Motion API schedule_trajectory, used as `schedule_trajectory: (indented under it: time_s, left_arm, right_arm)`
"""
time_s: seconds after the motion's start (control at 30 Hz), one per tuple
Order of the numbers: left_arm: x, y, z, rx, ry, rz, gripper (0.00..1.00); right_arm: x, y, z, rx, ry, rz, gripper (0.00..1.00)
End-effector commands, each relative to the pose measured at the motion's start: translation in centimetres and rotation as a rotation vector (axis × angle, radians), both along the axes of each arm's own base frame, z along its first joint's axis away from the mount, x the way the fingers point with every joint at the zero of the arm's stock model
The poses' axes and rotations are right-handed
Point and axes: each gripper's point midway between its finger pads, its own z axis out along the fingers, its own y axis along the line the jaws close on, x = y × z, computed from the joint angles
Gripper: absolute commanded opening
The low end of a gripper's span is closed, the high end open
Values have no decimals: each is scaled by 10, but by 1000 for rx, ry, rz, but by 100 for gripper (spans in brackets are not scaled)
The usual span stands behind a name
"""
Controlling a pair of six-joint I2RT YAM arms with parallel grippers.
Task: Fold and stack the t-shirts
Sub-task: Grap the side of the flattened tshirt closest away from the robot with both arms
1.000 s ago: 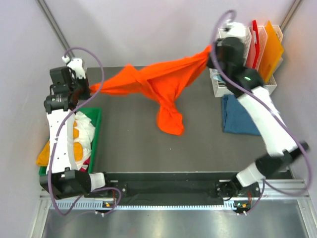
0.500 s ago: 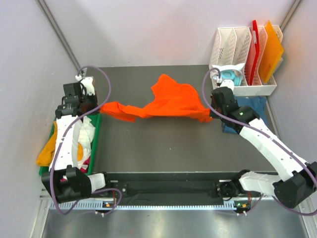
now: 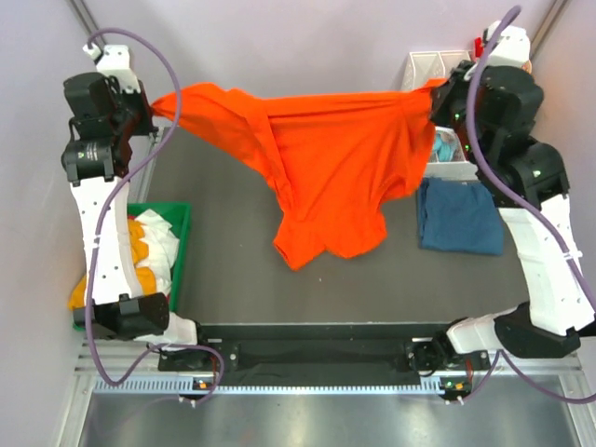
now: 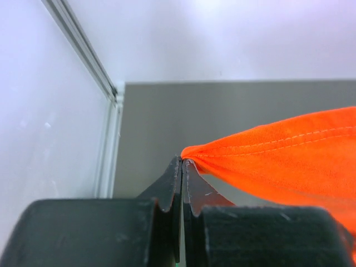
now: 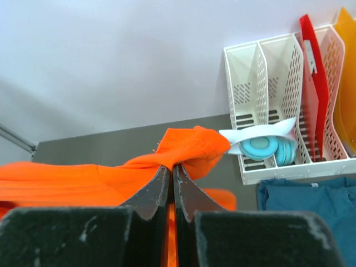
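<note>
orange t-shirt (image 3: 326, 158) is stretched in the air above the worktop | left gripper (image 4: 182, 162) and right gripper (image 5: 172, 167) are clamped tight on its ends

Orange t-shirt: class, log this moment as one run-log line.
orange t-shirt: held up, spread between both arms | left fingers: shut on one edge | right fingers: shut on opposite edge | teal t-shirt: lying flat, untouched

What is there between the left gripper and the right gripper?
The orange t-shirt stretches from the left gripper to the right gripper, both shut on it, its body hanging over the table. The top external view shows this.
</note>
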Motion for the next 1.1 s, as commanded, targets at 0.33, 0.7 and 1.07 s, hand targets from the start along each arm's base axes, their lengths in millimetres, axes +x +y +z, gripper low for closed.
schedule_trajectory:
  time_s: [0.33, 0.7, 1.07]
  left_arm:
    - [-140, -2, 78, 146, -252, 81, 0]
    - [-108, -4, -15, 95, -49, 36, 0]
    - [-11, 22, -120, 70, 115, 68, 0]
  right_arm:
    - [-112, -83, 42, -28, -128, -128, 0]
    - [-16, -20, -40, -60, 58, -17, 0]
    - [131, 17, -120, -135, 223, -42, 0]
